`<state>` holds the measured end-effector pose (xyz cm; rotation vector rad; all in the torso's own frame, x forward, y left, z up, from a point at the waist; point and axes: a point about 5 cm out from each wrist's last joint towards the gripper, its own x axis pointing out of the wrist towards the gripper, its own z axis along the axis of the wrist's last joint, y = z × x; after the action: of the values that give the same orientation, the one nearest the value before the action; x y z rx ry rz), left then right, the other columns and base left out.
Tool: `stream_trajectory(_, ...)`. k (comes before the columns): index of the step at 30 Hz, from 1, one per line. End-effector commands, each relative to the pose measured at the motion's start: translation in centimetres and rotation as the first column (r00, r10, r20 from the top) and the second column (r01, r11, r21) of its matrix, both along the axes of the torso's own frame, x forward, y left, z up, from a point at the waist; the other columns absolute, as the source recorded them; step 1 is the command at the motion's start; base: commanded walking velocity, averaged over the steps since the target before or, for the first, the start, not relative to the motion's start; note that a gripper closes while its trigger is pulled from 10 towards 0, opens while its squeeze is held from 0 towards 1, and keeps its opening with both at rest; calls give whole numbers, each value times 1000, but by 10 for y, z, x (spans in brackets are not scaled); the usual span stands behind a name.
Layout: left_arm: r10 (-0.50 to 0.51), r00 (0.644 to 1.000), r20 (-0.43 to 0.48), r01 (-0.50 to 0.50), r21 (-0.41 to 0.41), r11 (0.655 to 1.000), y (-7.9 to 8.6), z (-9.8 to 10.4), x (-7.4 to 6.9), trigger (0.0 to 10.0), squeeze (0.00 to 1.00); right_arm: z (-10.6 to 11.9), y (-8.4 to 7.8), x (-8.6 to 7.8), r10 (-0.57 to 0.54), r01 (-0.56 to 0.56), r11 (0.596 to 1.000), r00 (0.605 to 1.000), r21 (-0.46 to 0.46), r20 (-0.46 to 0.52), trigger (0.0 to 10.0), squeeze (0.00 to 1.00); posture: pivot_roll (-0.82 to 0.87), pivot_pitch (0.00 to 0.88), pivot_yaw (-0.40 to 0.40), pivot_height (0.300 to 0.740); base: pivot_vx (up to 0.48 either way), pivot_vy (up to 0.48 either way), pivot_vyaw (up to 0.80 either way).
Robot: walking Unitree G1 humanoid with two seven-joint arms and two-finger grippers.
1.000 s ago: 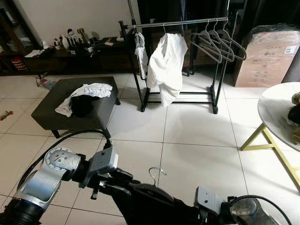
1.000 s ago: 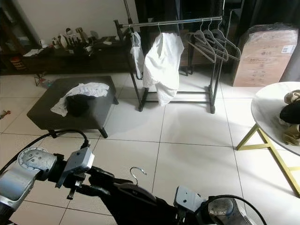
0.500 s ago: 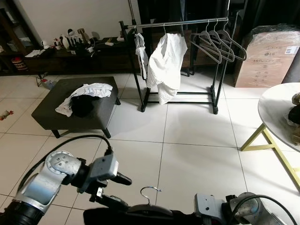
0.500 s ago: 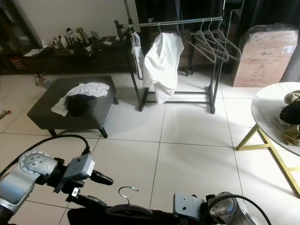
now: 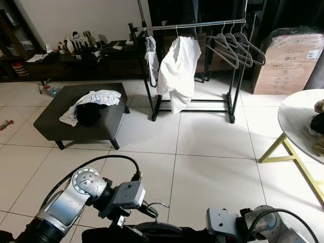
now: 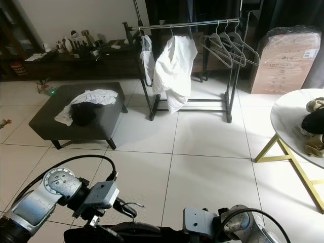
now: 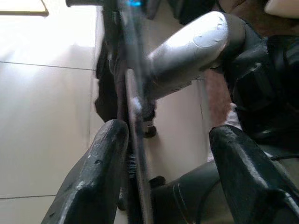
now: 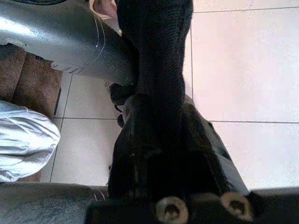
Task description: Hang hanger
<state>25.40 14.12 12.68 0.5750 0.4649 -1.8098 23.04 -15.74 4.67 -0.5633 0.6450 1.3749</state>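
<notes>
Down at the 6 o'clock edge of the head views, the hanger [image 5: 154, 223] is a dark one with a thin silver hook curling up just past the left arm's wrist block; a black garment [image 8: 161, 70] is draped on it.

The left gripper [image 7: 168, 158] has its two black fingers spread wide apart, with a blurred thin bar running between them close against one finger [image 7: 100, 158]; whether it touches cannot be told. The right gripper [image 8: 159, 140] has its fingers pressed together on the black garment, holding it.

Counted: one clothes rack [image 5: 192, 24] at 12 o'clock, with three bare hangers [image 5: 235, 45] toward its 1 o'clock end, one white shirt [image 5: 177, 71] and one smaller pale garment [image 5: 151, 55] hung beside it. One dark ottoman [image 5: 83, 114] sits at 10 o'clock with white and black clothes piled on top. One cardboard box [image 5: 288, 58] stands at 2 o'clock, and one round white table [image 5: 298, 121] at 3 o'clock.

Both silver arms are bent inward low in front, the left elbow at 7 o'clock, the right wrist at 5 o'clock.
</notes>
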Motion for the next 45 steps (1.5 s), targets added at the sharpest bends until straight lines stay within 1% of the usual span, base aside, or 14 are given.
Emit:
stream_trajectory(1, -21, 999, -27, 23, 49, 999, 6, -2, -2, 10000, 0, 7, 13, 1, 39, -40, 998, 999, 40, 28, 0, 0, -120, 100, 124, 740, 0, 0, 0)
stream_trajectory(8, -21, 999, -39, 23, 58, 998, 6, -5, -4, 10000, 0, 7, 14, 1, 46, -47, 998, 998, 33, 34, 0, 0, -125, 95, 124, 740, 0, 0, 0)
stream_trajectory(13, -6, 1000, -12, 6, 57, 998, 3, -8, -1, 10000, 0, 11, 13, 2, 50, -51, 998, 997, 32, 51, 0, 0, -128, 91, 123, 740, 0, 0, 0)
stream_trajectory(15, -2, 1000, -17, 3, 53, 999, 2, -8, -1, 10000, 0, 13, 13, 2, 52, -53, 998, 997, 33, 54, 0, 0, -128, 91, 123, 740, 0, 0, 0)
stream_trajectory(18, -4, 1000, -21, 5, 65, 998, 2, -10, -2, 10000, 0, 14, 14, 3, 55, -57, 998, 996, 32, 64, 0, 0, -131, 88, 122, 740, 0, 0, 0)
stream_trajectory(21, -4, 1000, -14, 5, 92, 996, 4, -14, -1, 10000, 0, 18, 14, 6, 50, -53, 998, 995, 33, 82, 0, 0, -135, 85, 123, 740, 0, 0, 0)
stream_trajectory(28, -2, 999, -50, 6, 76, 997, 2, -16, -3, 10000, 0, 25, 14, 9, 53, -57, 998, 993, 28, 108, 0, 0, -137, 82, 121, 740, 0, 0, 0)
stream_trajectory(35, 2, 992, -125, 1, 28, 1000, 0, -15, -5, 10000, 0, 27, 16, 11, 55, -58, 998, 991, 22, 125, 0, 0, -139, 84, 121, 740, 0, 0, 0)
stream_trajectory(40, -3, 988, -152, 10, 44, 999, 2, -18, -7, 10000, 0, 28, 17, 12, 57, -59, 998, 990, 16, 132, 0, 0, -138, 87, 123, 740, 0, 0, 0)
stream_trajectory(45, -2, 988, -151, 11, 61, 998, 2, -22, -9, 10000, 0, 30, 19, 15, 51, -53, 998, 988, 14, 146, 0, 0, -138, 87, 123, 740, 0, 0, 0)
